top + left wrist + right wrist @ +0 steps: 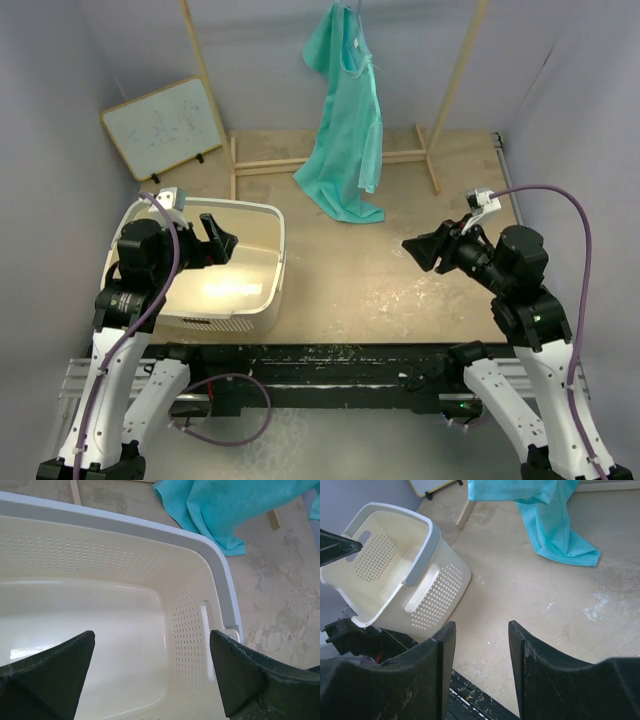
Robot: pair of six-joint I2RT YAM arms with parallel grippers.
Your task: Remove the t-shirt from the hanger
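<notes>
The teal-green t-shirt [345, 110] hangs at the back centre, and its hem rests on the table. The light-blue hanger [358, 12] is mostly hidden inside the shirt; only a bit of wire shows at the neck. The shirt's lower part shows in the left wrist view [225, 510] and the right wrist view [555, 525]. My left gripper [222, 240] is open and empty over the white basket [270, 215], far from the shirt; it also shows in the left wrist view [152, 640]. My right gripper [415, 250] is open and empty above the table, right of and nearer than the shirt; it also shows in its wrist view [481, 630].
The perforated white basket [150, 527] stands at the near left; it also shows in the right wrist view [432, 535]. Wooden rack poles [205, 70] [455, 80] rise on both sides of the shirt, with a base bar [290, 162] on the table. A whiteboard [165, 125] leans at the back left.
</notes>
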